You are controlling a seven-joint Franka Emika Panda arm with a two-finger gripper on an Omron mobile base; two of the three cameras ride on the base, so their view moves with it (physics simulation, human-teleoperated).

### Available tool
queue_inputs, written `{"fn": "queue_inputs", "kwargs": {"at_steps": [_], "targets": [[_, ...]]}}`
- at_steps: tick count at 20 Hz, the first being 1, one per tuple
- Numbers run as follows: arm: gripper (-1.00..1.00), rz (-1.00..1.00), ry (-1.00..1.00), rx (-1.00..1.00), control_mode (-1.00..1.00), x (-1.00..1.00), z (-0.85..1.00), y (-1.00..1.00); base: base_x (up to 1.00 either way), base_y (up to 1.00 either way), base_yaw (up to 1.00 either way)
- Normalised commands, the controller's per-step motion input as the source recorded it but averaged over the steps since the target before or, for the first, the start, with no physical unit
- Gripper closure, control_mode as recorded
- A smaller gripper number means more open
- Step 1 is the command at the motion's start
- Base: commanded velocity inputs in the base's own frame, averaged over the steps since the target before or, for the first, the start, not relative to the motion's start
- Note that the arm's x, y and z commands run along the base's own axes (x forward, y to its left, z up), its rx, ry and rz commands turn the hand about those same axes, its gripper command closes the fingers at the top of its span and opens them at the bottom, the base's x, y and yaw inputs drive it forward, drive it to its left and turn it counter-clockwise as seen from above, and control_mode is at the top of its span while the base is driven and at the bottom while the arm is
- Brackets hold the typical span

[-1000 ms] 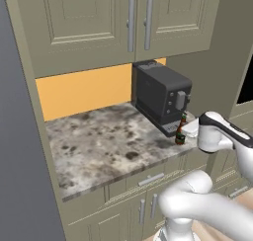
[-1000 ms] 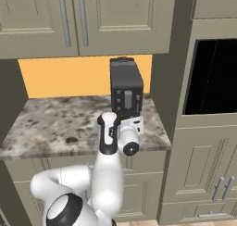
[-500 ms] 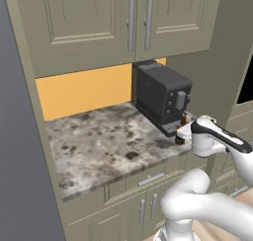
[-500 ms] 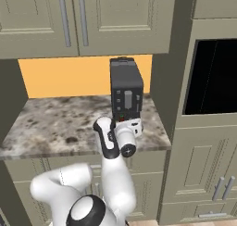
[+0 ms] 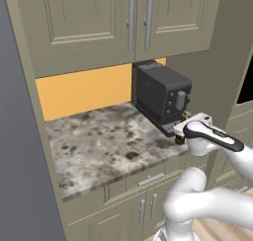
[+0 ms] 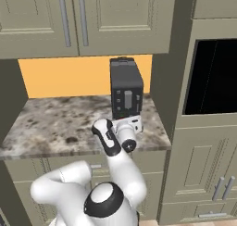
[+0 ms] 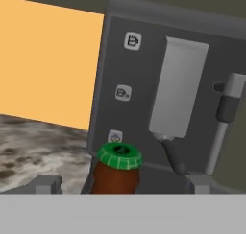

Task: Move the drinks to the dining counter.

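A drink, a small brown bottle with a green cap (image 7: 117, 168), stands just in front of the black coffee machine (image 7: 144, 75). My gripper (image 7: 124, 184) is open, with one grey fingertip (image 7: 47, 183) on each side of the bottle and a gap to both. From the left base camera the bottle (image 5: 178, 139) peeks out beside my lowered hand (image 5: 198, 136) at the worktop's right front corner. The dining counter is out of view.
The coffee machine (image 5: 160, 94) sits at the back right of a short speckled worktop (image 5: 104, 141) with an orange back wall. Beige cabinets (image 6: 83, 21) hang low overhead. A tall column with a dark oven (image 6: 213, 77) stands close on the right.
My hand has dropped lower and moved in toward the bottle at the foot of the coffee machine. The jaws have stayed wide.
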Motion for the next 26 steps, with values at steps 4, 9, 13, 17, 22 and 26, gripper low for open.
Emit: {"fn": "queue_inputs", "kwargs": {"at_steps": [4, 9, 13, 17, 22, 26], "targets": [[1.0, 0.0, 0.01, 0.0, -1.0, 0.1, -0.04, 0.01, 0.0, 0.0, 0.0], [1.0, 0.0, 0.0, 0.0, -1.0, -0.01, 0.0, 0.0, 0.0, 0.0, 0.0], [1.0, 0.02, -0.04, 0.0, -1.0, -0.33, 0.34, 0.0, 0.0, 0.0, 0.0], [1.0, 0.07, -0.11, 0.0, -1.0, -0.61, 0.84, 0.0, 0.0, 0.0, 0.0], [1.0, 0.03, -0.11, 0.0, -1.0, -0.81, 0.91, -0.03, 0.0, 0.0, 0.0], [1.0, 0.0, 0.0, 0.0, -1.0, -0.87, 0.64, -0.4, 0.0, 0.0, 0.0]]}}
